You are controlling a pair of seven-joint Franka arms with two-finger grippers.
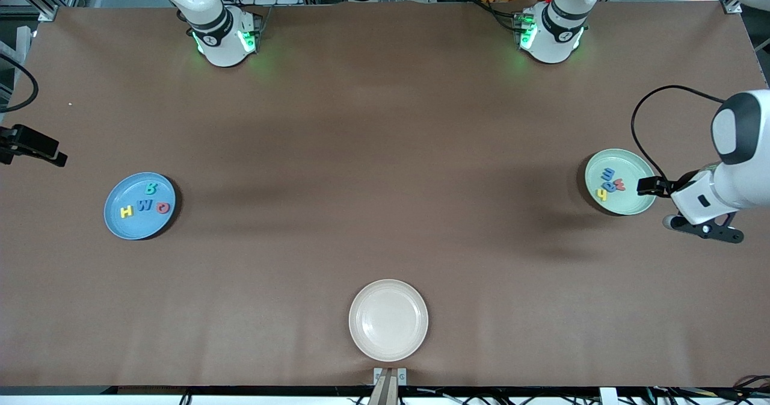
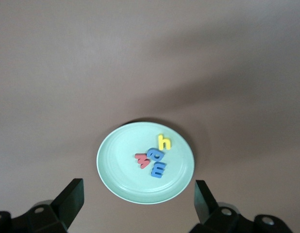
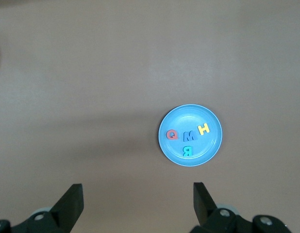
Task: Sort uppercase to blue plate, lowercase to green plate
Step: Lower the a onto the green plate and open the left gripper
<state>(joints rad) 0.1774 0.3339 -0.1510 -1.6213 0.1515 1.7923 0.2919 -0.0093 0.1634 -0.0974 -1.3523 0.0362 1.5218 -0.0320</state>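
The four capital letters (image 1: 144, 203) all lie on the blue plate (image 1: 114, 218), which sits toward the right arm's end of the desk: a yellow H, a blue W, a red Q and a teal B. The four small letters (image 1: 610, 183) lie bunched on the green plate (image 1: 637, 206) at the left arm's end: a yellow h, a red w, a blue a and a blue m. No letter shows loose on the desk, and the white plate (image 1: 388, 321), nearest the front camera, holds nothing, so the sorting looks finished.

The left claw (image 2: 139, 201) hovers by the green plate's edge, its prongs wide apart and holding nothing. The right claw (image 3: 138, 204) hangs high over the desk, at the front view's left edge, also spread wide and holding nothing.
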